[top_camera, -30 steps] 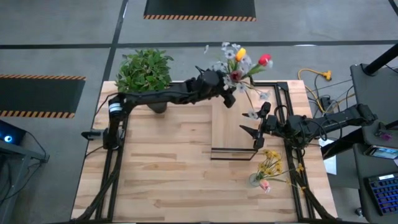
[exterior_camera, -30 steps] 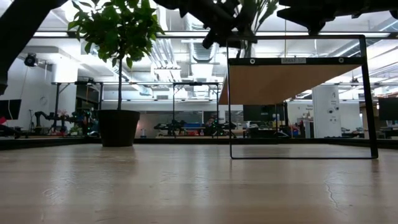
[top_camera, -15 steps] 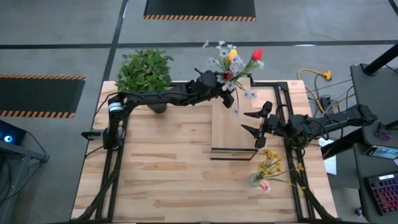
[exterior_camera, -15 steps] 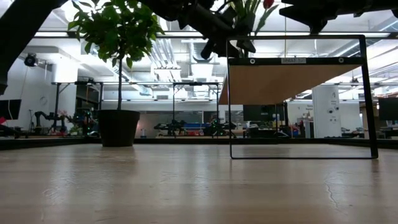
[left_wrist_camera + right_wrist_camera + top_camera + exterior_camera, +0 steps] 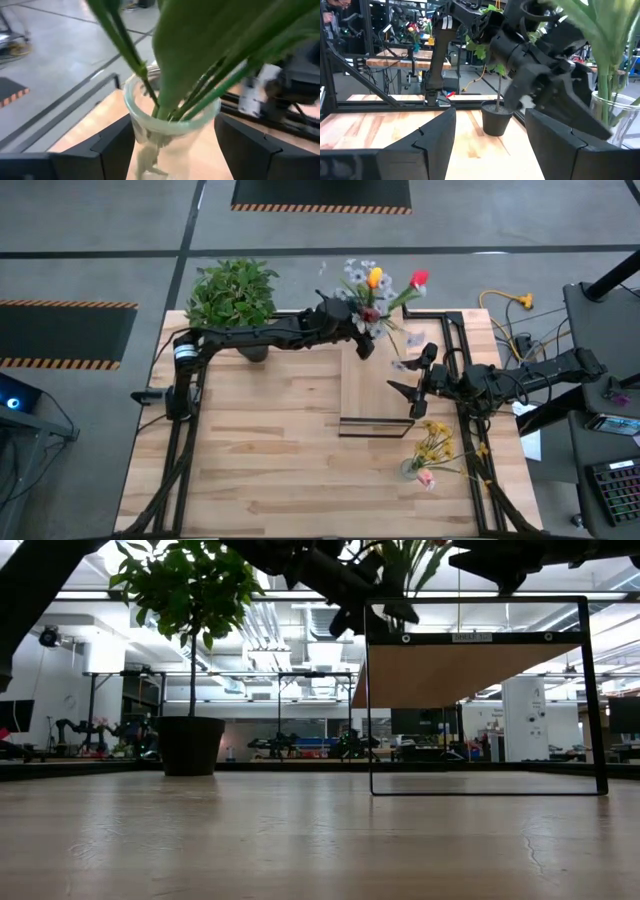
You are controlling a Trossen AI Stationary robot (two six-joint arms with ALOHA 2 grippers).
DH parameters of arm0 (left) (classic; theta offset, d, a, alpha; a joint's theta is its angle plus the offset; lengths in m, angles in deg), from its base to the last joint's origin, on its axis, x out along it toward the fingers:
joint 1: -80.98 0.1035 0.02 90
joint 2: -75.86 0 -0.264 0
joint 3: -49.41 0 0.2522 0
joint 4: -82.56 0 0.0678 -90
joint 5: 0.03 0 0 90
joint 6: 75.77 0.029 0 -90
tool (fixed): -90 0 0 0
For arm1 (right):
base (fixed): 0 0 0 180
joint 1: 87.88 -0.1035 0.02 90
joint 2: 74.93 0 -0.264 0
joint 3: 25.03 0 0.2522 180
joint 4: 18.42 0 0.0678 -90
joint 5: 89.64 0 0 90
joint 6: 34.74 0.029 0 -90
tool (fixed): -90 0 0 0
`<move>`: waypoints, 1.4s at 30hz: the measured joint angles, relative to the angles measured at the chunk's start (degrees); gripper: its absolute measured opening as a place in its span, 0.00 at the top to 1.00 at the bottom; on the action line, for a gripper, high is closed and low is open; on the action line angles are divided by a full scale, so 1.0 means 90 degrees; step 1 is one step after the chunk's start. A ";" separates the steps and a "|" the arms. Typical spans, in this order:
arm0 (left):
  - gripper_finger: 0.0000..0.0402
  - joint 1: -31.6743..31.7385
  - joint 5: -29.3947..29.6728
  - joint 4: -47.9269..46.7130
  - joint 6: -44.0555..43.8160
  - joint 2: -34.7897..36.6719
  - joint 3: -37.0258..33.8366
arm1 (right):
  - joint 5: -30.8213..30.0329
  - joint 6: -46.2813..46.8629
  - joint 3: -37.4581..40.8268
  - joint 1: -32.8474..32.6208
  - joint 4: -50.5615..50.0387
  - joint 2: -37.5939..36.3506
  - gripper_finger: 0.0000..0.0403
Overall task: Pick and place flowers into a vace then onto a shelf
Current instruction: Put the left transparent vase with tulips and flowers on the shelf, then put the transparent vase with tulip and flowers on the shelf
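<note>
In the high view my left gripper (image 5: 361,336) is raised above the far left corner of the shelf (image 5: 378,395), a pale plank on a thin black frame. It is part open around a clear glass vase (image 5: 170,131). The vase holds the flowers (image 5: 376,286): a red and a yellow tulip with pale sprigs on green stems (image 5: 200,65). My right gripper (image 5: 395,376) is open and hovers over the shelf's right part, pointing toward the table's left. A few more flowers (image 5: 434,450) lie on the table near the shelf's near right corner. My left gripper has the glass vase between its two fingers (image 5: 112,147), one on each side of it below the rim. The vase stands on the shelf. The stems rise out of its mouth and lean toward the table's far right.
A bushy potted plant (image 5: 233,298) stands at the far left of the table, its dark pot (image 5: 190,745) showing in the low view. The shelf's black frame (image 5: 590,690) stands right of centre. Yellow cables (image 5: 508,302) lie beyond the far right corner. Bare tabletop (image 5: 260,450) spreads at near left.
My left gripper, carrying the vase, has come down a little over the shelf's far left corner. The bouquet swayed with it. My right gripper has stayed open and still.
</note>
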 joint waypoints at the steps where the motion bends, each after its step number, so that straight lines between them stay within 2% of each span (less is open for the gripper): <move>1: 0.37 -0.0011 -0.0056 -0.0045 0.0064 0.0025 0.0000 | -0.0002 0.0001 0.0000 0.0000 -0.0009 -0.0001 0.43; 10: 0.35 -0.0026 -0.0073 -0.0174 0.0265 0.0446 -0.0366 | 0.0000 0.0011 -0.0002 0.0000 -0.0272 -0.0127 0.43; 16: 0.35 -0.0036 -0.0073 -0.0143 0.0404 0.1171 -0.1189 | 0.0000 0.0060 -0.0002 0.0000 -0.0400 -0.0245 0.43; 23: 0.35 -0.0078 -0.0078 0.1035 0.0314 0.2722 -0.3265 | 0.0003 0.0107 -0.0002 0.0000 -0.0646 -0.0432 0.43; 26: 0.36 -0.0162 -0.0366 0.1684 0.0303 0.3560 -0.4403 | 0.0007 0.0117 -0.0002 0.0000 -0.0719 -0.0544 0.43; 29: 0.37 -0.0398 -0.0918 0.2555 0.0356 0.4327 -0.5631 | 0.0023 0.0125 -0.0002 0.0000 -0.0848 -0.0692 0.43; 34: 0.42 -0.0997 -0.1005 0.4057 0.1038 0.5384 -0.7296 | 0.0029 0.0129 -0.0002 0.0000 -0.0990 -0.0924 0.43; 38: 0.48 -0.1402 -0.1016 0.4256 0.1138 0.6165 -0.8107 | 0.0074 0.0208 -0.0002 0.0000 -0.1102 -0.0959 0.43; 42: 0.55 -0.1483 -0.1003 0.4256 0.1138 0.6925 -0.8825 | 0.0301 0.0506 0.0000 0.0000 -0.1338 -0.0947 0.43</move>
